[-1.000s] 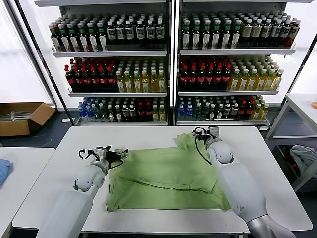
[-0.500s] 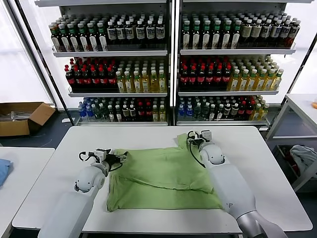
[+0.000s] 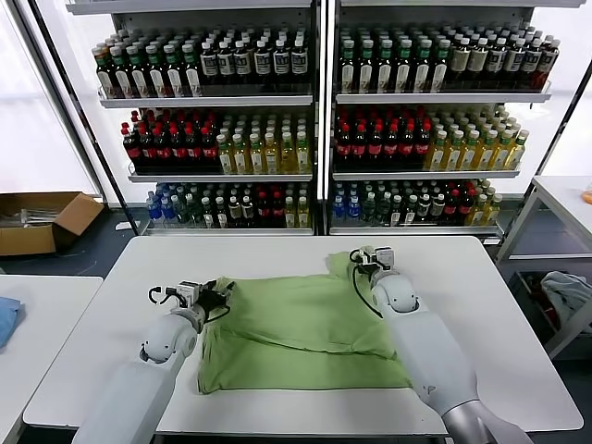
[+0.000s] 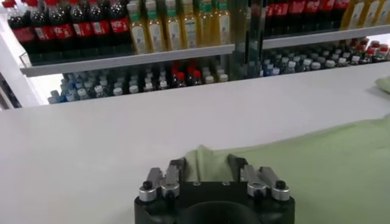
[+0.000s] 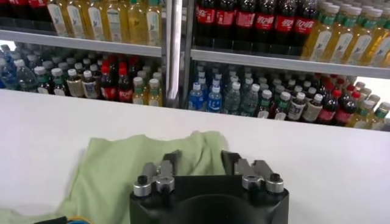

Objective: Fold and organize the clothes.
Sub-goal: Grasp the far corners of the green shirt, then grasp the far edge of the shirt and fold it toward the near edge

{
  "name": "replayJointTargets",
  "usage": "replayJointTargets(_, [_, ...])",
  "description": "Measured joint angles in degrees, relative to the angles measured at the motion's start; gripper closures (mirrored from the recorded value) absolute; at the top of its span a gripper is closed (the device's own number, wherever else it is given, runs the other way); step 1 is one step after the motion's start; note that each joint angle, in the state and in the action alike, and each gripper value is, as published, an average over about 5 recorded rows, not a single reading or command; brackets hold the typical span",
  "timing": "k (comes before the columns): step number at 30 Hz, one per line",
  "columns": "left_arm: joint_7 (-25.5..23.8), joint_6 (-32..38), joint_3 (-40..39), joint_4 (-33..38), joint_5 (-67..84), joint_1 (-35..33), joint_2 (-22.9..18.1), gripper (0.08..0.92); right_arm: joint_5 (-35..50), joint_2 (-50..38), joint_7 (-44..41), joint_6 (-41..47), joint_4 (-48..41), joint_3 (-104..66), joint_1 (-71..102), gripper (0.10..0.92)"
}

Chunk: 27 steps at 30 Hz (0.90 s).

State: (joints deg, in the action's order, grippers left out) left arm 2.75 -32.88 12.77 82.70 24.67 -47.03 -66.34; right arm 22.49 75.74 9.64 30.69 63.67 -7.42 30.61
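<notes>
Little text can be made out with certainty. Beyond the right gripper (image 5: 207,164), the dark bottles (image 5: 262,21) on the shelf carry red labels with white script too blurred to read. The shelf bottles (image 4: 116,24) beyond the left gripper (image 4: 207,173) likewise bear red labels that read "Coca-Cola".

Bright even light, white glare at left, soft wrist views
</notes>
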Motion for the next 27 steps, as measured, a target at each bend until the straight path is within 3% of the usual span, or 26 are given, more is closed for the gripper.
replayJointTargets(8, [-0.07, 0.41, 0.29, 0.07, 0.05, -0.09, -0.55, 0.853, 1.44, -1.46, -0.19, -0.11, 3.53, -0.68, 2.55, 0.897])
replayJointTargets(11, [-0.05, 1.03, 0.36, 0.60, 0.03, -0.38, -0.71, 0.905, 2.09, -1.83, -0.06, -0.33, 5.16, -1.19, 3.40, 0.919])
replayJointTargets(27, [-0.17, 7.01, 2.10, 8.20, 0.56, -3.30, 0.23, 0.915, 3.44, -2.92, 1.34, -2.81, 20.31, -4.25, 9.12, 0.919])
